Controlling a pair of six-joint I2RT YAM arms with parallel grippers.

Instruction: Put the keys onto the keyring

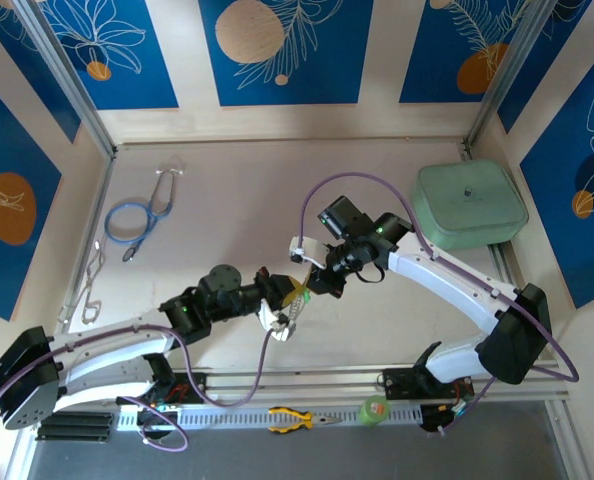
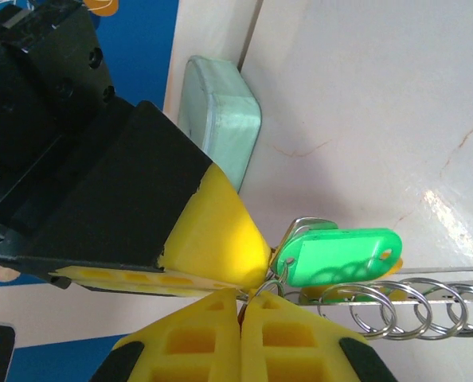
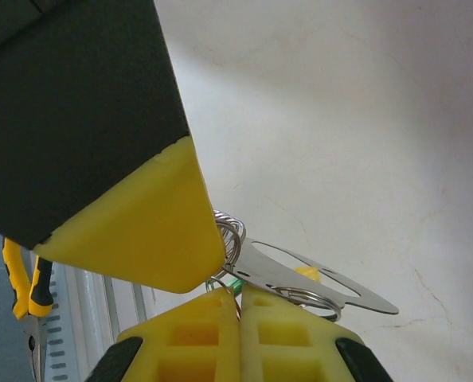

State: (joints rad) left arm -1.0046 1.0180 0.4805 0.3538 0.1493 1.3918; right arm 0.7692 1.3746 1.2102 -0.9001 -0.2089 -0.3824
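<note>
**A:** What is hard to make out?

**B:** From overhead, the keyring [image 1: 295, 300] is only a glint between both grippers at the middle of the table [image 1: 227, 200]. In the right wrist view, a yellow speck [image 3: 308, 273] beside a silver blade [image 3: 332, 288] may be the second key; I cannot tell.

**A:** And the fingers?

**B:** The left gripper [image 2: 240, 298] has its pads pressed together on a keyring wire. The right gripper [image 3: 239, 296] likewise pinches a thin ring. The green key [image 2: 340, 256] rests against the ring row.

**A:** Any writing?

**B:** The green tag's window is too blurred to read.

Top cam sits high behind the arm bases, looking down over the whole table [image 1: 237, 180]. Each wrist cam peers past its own fingertips [image 2: 213, 338] [image 3: 193, 338], super close — all three catch the keyring [image 1: 297, 300] [image 2: 412, 310] [image 3: 231, 235] mid-table.
</note>
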